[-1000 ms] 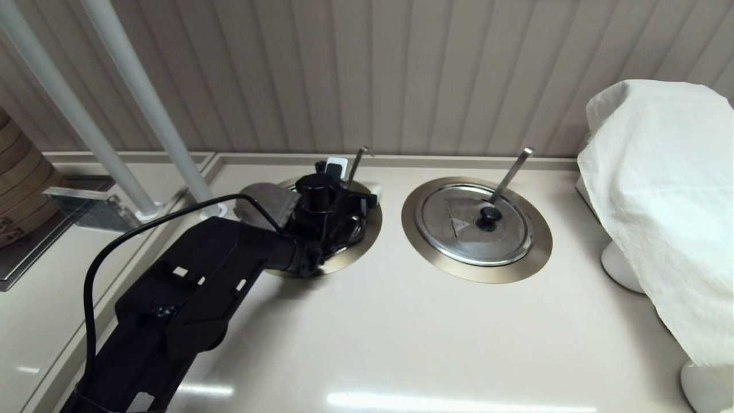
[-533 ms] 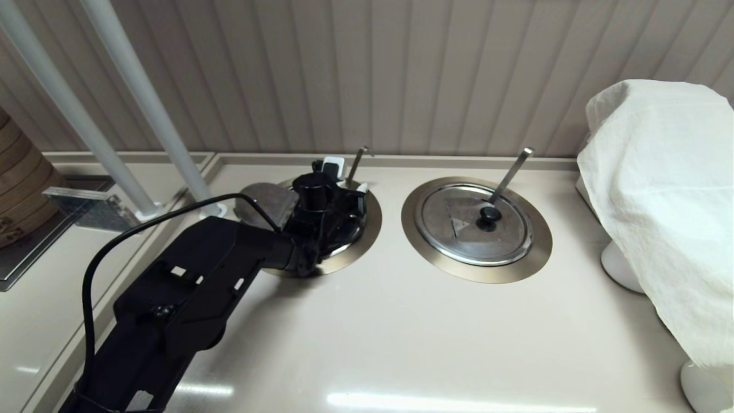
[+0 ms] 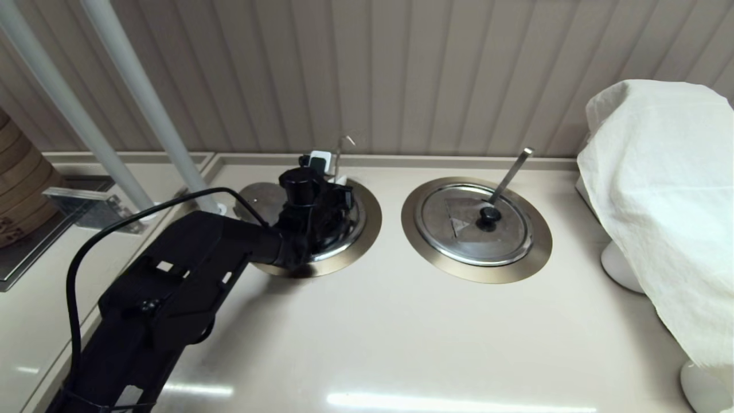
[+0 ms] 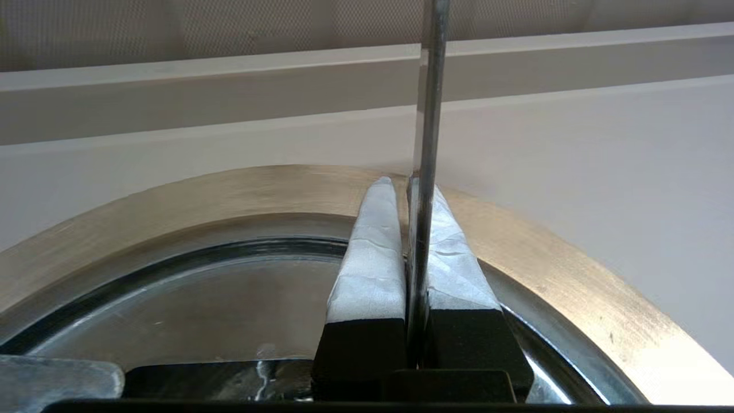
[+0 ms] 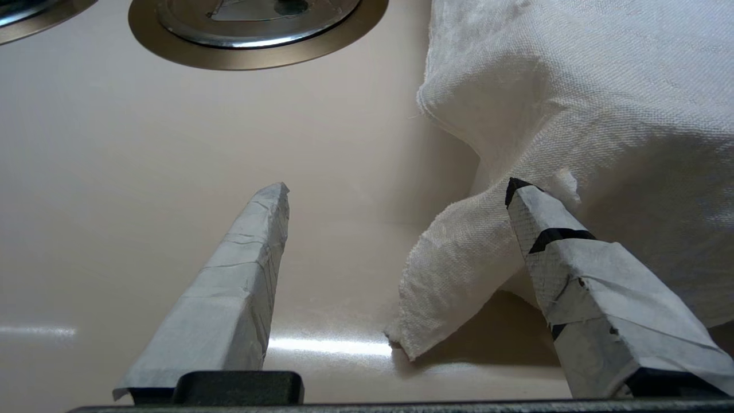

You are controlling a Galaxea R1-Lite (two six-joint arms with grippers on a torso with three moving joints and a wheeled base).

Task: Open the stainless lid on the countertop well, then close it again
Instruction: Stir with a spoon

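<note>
My left gripper [image 3: 325, 163] hangs over the left countertop well [image 3: 371, 221], whose bronze-grey ring [image 4: 172, 201] surrounds the stainless lid [image 3: 344, 235]. Its padded fingers [image 4: 367, 252] are shut on the thin hook-tipped ladle handle [image 4: 427, 115], which stands nearly upright at the well's back edge [image 3: 339, 150]. The lid [image 4: 189, 304] lies flat in the well under the wrist, and the arm hides its knob. A dull grey flat section [image 3: 256, 198] shows at the well's left side. My right gripper [image 5: 398, 186] is open, low over the counter beside the white cloth, outside the head view.
The twin lid [image 3: 459, 229] with a black knob and a flat-tipped handle [image 3: 510, 172] sits in its own ring [image 3: 533, 252] to the right. A white cloth [image 3: 659, 189] covers things at the far right. Two white poles [image 3: 143, 103] and a clear stand [image 3: 86, 206] are at the left.
My left gripper has shifted left and towards the wall. The thin ladle handle went with it and swung from leaning right to almost upright.
</note>
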